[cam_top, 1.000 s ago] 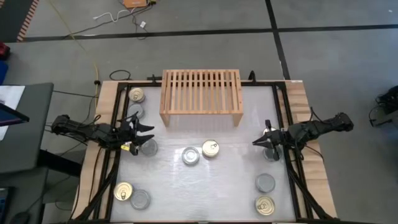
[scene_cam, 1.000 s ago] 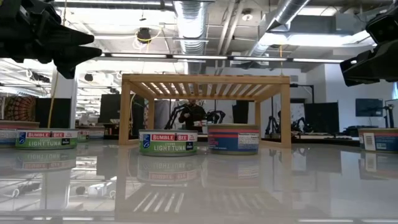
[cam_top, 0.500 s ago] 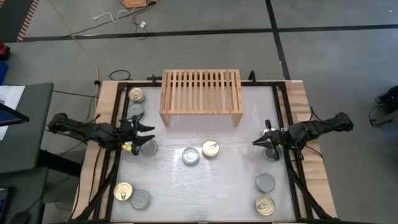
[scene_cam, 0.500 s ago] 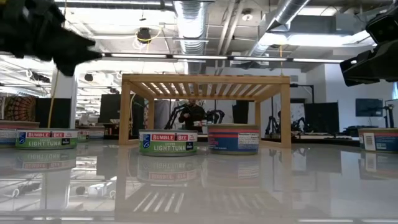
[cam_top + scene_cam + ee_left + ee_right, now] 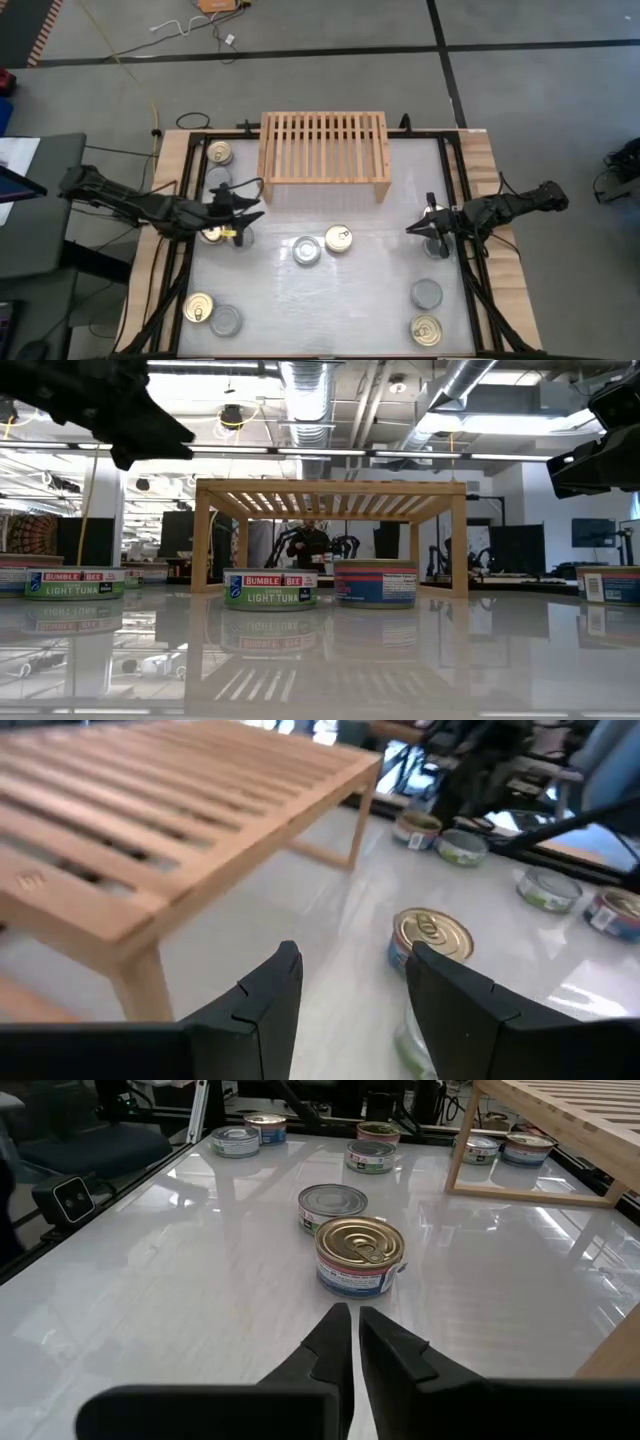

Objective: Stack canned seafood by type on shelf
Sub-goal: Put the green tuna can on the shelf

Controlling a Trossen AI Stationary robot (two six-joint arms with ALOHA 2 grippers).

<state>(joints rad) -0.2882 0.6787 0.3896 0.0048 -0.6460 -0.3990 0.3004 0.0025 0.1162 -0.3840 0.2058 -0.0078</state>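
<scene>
Left gripper (image 5: 250, 207): fingers parted by a modest gap, nothing between them, hanging above the table (image 5: 380, 300). Just ahead of its tips, a gold-lidded tin (image 5: 429, 938); beside that, a silver-topped tin (image 5: 306, 250). Off to one side, close, the shelf (image 5: 324, 150), slatted top bare. Right gripper (image 5: 412, 229): fingers nearly together, empty, pointing at the same gold-lidded tin from well apart. Farther tins scattered along both table edges.

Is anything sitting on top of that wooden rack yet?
No. The rack shows only bare slats from above; every tin, like the gold-lidded one, stands on the table.
</scene>
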